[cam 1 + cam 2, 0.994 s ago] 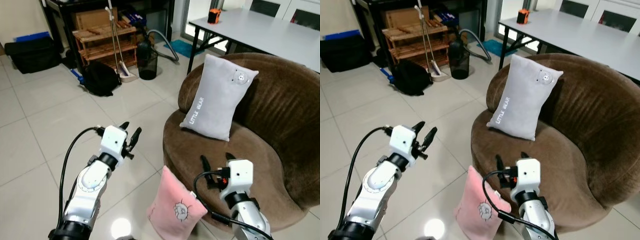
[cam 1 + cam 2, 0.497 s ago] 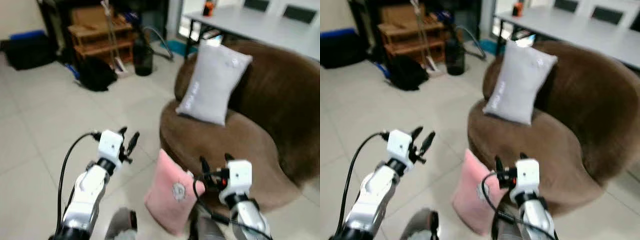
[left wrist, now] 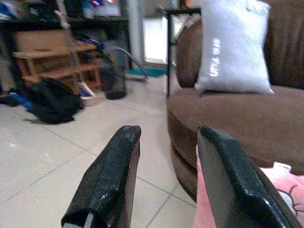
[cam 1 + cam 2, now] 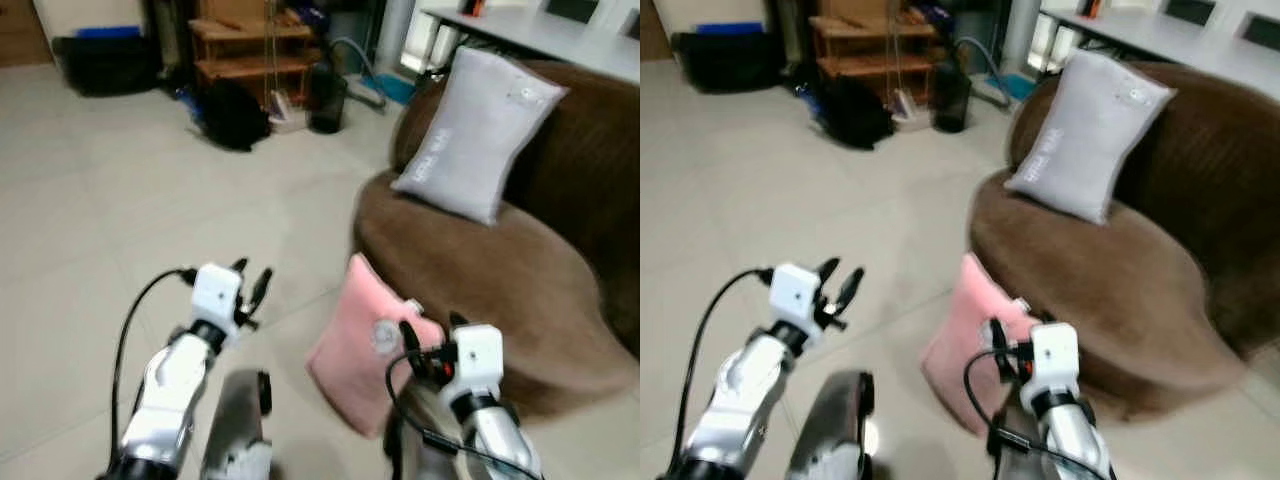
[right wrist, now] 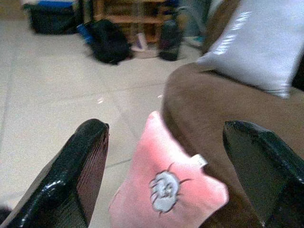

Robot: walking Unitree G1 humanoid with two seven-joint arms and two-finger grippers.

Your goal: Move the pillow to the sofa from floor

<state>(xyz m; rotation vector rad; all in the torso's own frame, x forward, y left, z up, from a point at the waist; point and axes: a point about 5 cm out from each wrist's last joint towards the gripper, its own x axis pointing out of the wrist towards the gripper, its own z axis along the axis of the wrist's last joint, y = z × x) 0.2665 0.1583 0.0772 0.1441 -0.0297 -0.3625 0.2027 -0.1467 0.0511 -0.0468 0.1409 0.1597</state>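
Presently, the soft pink square pillow with a small cartoon face (image 4: 365, 345) stood on the pale tiled floor (image 4: 120, 190), leaning against the front of the round brown plush sofa (image 4: 480, 270). It lay just ahead of the right hand (image 4: 430, 328), whose two black fingers (image 5: 78, 166) were spread wide, the pillow framed between them in the right wrist view but not touched. The left hand (image 4: 252, 280) hung above bare tile, well apart from the pillow and off to that hand's right; its fingers (image 3: 111, 175) stood parted and gripped nothing. Beyond the right hand, a grey rectangular pillow with white lettering (image 4: 480, 135) rested upright against the sofa back. Farther ahead of the left hand were a black backpack (image 4: 232, 115), a wooden slatted rack (image 4: 240, 50) and a dark cylindrical bin (image 4: 325, 100). Both eye views were somewhat blurred.
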